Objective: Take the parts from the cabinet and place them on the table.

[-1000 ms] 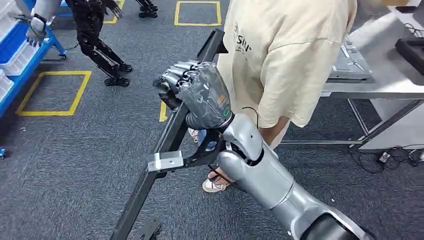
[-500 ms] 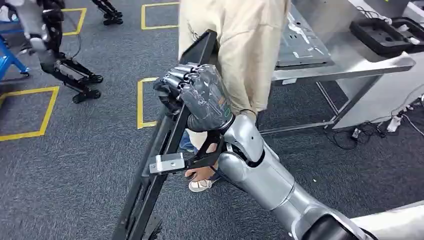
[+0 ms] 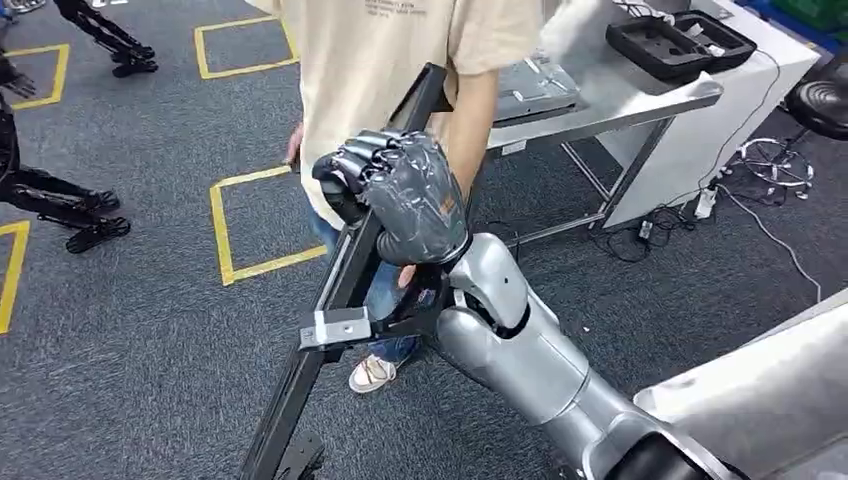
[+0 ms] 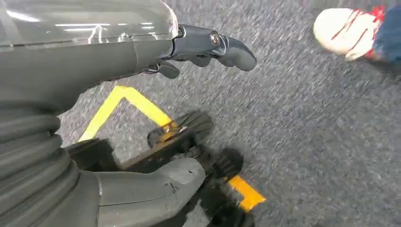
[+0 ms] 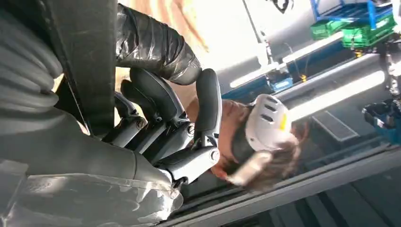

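Swinging rightward since the earlier frame, the camera brings the table (image 3: 640,100) in at two o'clock. Right hand (image 3: 395,190) stays clamped round the long black part (image 3: 345,275) at centre, carrying it tableward. Left hand (image 4: 208,45) hangs empty, fingers apart.

A long bar (image 3: 340,290) is held by the right hand (image 3: 400,195) at the middle of the head view. A person (image 3: 400,60) stands just behind the hand. A table (image 3: 640,95) is set to the person's right, with a tray (image 3: 680,40) on it. Taped floor squares (image 3: 240,225) are laid to the left, and cables (image 3: 740,190) to the right beyond the table
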Robot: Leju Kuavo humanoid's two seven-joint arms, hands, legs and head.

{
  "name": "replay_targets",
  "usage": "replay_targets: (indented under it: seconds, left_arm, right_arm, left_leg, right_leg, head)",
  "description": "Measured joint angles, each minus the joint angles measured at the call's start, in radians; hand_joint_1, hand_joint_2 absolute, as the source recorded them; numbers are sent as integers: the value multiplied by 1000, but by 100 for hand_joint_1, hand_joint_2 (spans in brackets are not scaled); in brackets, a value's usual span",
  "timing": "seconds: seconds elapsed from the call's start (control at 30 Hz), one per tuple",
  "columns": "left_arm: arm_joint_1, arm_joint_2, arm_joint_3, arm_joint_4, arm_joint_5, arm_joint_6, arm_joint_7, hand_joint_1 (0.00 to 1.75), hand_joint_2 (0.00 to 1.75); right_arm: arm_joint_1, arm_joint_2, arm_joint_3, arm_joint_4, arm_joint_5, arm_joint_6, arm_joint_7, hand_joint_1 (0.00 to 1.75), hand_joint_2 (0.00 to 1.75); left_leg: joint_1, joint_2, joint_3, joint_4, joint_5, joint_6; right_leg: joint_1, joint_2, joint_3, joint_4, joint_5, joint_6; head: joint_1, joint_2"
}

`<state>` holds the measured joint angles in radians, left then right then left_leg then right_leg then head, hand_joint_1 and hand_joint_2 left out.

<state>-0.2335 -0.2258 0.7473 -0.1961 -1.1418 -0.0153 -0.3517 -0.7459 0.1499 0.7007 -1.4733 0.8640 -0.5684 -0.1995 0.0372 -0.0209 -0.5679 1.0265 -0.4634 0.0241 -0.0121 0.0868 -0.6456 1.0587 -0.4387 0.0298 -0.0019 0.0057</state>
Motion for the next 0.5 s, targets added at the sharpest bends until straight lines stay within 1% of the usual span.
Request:
replay_targets:
  seconds: [0.03,0.07,0.1,0.13,0.17,0.2,0.23,0.27,0.3,0.33,0.37,0.4,0.43,0.47,0.5]
  left_arm:
    - [-2,0,0,0,0,0,0,0,175]
    - [0,0,0,0,0,0,0,0,175]
    - [3,1,0,0,0,0,0,0,175]
    - [5,2,0,0,0,0,0,0,175]
    - [5,2,0,0,0,-1,0,0,175]
    - [3,2,-1,0,0,-2,0,0,175]
    - [1,1,-2,0,0,-2,0,0,175]
    - [0,0,-3,0,0,-2,0,0,175]
    - [-1,0,-4,0,0,-2,0,0,175]
    - [-2,-1,-6,0,0,-2,0,0,175]
    - [-2,-1,-6,0,0,-2,0,0,175]
    - [-2,-1,-7,0,0,-2,1,0,175]
    - [-3,-1,-8,0,0,-2,1,0,175]
    - [-4,-3,-9,0,0,-2,1,0,175]
    - [-7,-2,-10,-1,0,-2,0,0,175]
  right_arm:
    - [-1,0,-2,-1,1,0,0,175,175]
    - [-2,0,-3,-1,2,-1,0,175,175]
    - [0,0,-3,-1,2,-1,1,175,175]
    - [2,-2,-4,0,2,-1,1,175,175]
    - [4,-3,-5,0,3,-1,1,175,175]
    - [4,-5,-6,0,3,-1,1,175,175]
    - [4,-5,-6,-1,3,-1,1,175,175]
    - [3,-5,-8,-1,4,-1,1,175,175]
    - [3,-5,-9,-5,5,-1,1,175,175]
    - [2,-5,-9,-6,5,-1,1,175,175]
    - [0,-5,-9,-7,5,-1,1,175,175]
    - [-1,-5,-10,-6,5,-1,1,175,175]
    - [0,-6,-12,-6,5,-1,1,175,175]
    - [1,-5,-13,-9,6,-1,1,175,175]
    - [-2,-6,-14,-9,6,-2,1,175,175]
  left_leg:
    - [-2,10,0,-1,1,9]
    - [-5,24,-1,-1,1,9]
    - [-8,38,-1,-1,0,11]
    - [-9,54,-3,-1,-1,11]
    - [-10,69,-3,-1,-2,11]
    - [-10,81,-2,-1,-2,10]
    - [-10,95,1,-1,-5,7]
    - [-11,106,4,-1,-6,5]
    - [-14,115,9,-1,-9,1]
    - [-20,123,9,-1,-13,-6]
    - [-18,131,12,-3,-13,-12]
    - [-17,142,17,-6,-14,-18]
    - [-19,155,24,-13,-13,-25]
    - [-18,150,23,-12,-19,-34]
    - [-13,103,21,7,-33,-37]
  right_leg:
    - [0,-39,-29,57,-36,3]
    - [-1,-59,-65,130,-72,6]
    - [-3,-72,-100,200,-100,8]
    - [-4,-79,-128,254,-113,10]
    - [-4,-83,-130,258,-102,10]
    - [-4,-87,-108,216,-72,9]
    - [-3,-96,-61,133,-29,5]
    - [0,-117,-6,39,7,-2]
    - [8,-170,28,-29,5,-13]
    - [14,-173,30,-31,6,-19]
    - [17,-156,27,-30,8,-24]
    - [19,-145,25,-30,7,-28]
    - [20,-130,24,-33,9,-33]
    - [7,-116,35,-48,19,-44]
    - [5,-106,38,-54,22,-46]
  head:
    - [2,0]
    - [3,0]
    - [2,0]
    - [3,0]
    - [3,0]
    - [3,0]
    - [3,0]
    - [3,0]
    - [3,0]
    - [2,0]
    - [3,0]
    - [2,0]
    - [3,0]
    - [2,0]
    - [3,0]
